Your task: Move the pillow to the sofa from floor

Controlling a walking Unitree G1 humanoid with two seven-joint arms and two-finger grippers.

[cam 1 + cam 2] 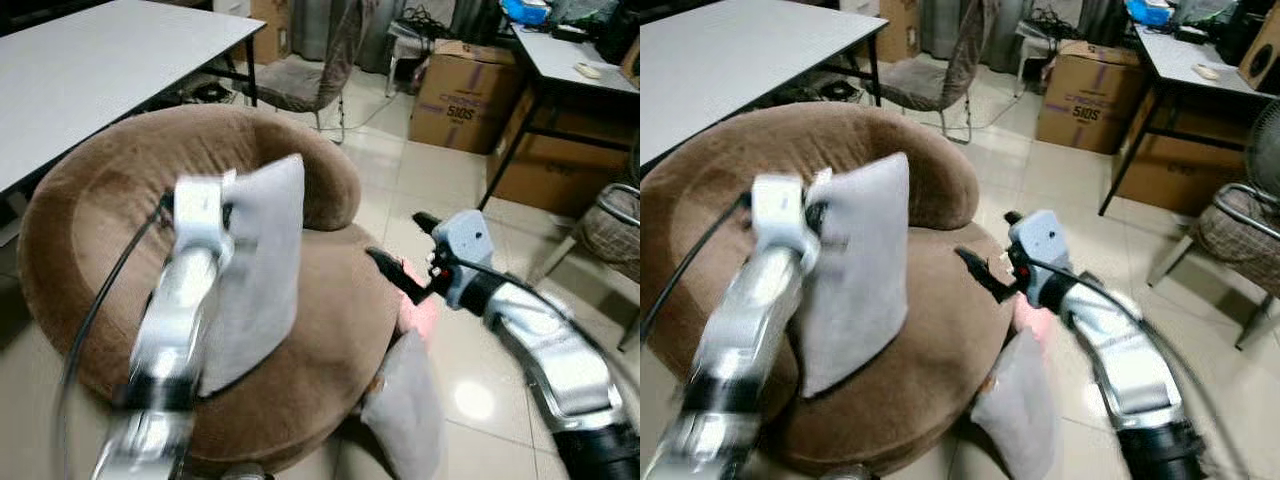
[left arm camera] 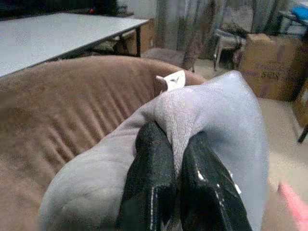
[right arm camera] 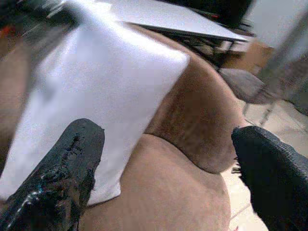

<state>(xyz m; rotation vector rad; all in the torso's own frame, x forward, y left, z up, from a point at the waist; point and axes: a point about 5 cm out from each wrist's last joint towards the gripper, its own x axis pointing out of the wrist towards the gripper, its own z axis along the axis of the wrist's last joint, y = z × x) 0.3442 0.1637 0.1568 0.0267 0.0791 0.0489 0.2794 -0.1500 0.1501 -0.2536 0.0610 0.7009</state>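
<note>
My left gripper (image 2: 175,159) pinches the grey pillow (image 1: 255,275) upright over the brown sofa (image 1: 330,330) seat (placement step; release comes next), my right gripper (image 1: 400,250) spread just beyond the sofa's edge.

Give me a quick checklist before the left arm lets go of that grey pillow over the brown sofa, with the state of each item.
1. Left gripper pinching the held pillow: ok, both fingers are shut on a fold of fabric.
2. Held pillow above the sofa seat, not the floor: ok, it stands upright in front of the backrest.
3. Pillow's bottom edge resting on the seat: cannot tell, the arm hides it.
4. Right gripper out of the way: ok, open and beside the seat's front edge, touching nothing.
5. All pillows off the floor: not ok, a second grey pillow leans against the sofa's base on the tiles.
</note>
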